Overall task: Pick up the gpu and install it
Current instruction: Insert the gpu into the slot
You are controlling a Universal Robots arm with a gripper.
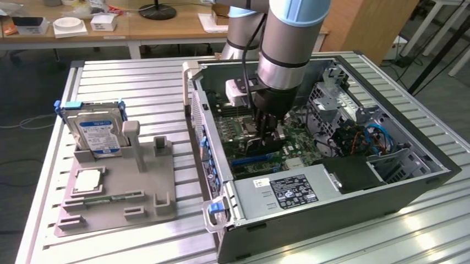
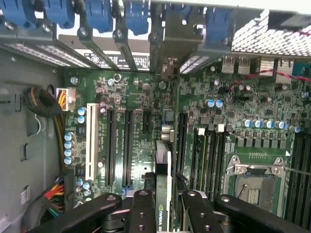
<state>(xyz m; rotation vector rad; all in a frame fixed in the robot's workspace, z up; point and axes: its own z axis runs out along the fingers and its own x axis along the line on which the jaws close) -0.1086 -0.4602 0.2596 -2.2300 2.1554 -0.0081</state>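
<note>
The gpu is a thin black card seen edge-on in the wrist view, with a green logo near my fingers. My gripper is shut on its upper edge. The card hangs upright just above the green motherboard, between the long black expansion slots, and its far end points at the rear bracket openings. Whether it touches a slot I cannot tell. In the exterior view my gripper reaches down into the open computer case, where the gpu shows as a dark shape under it.
Blue slot latches line the case's rear wall. The processor socket and bundled cables flank the card. On the slatted table, a grey holder carries a blue-labelled hard drive, a processor and a memory strip. The power supply fills the case's near end.
</note>
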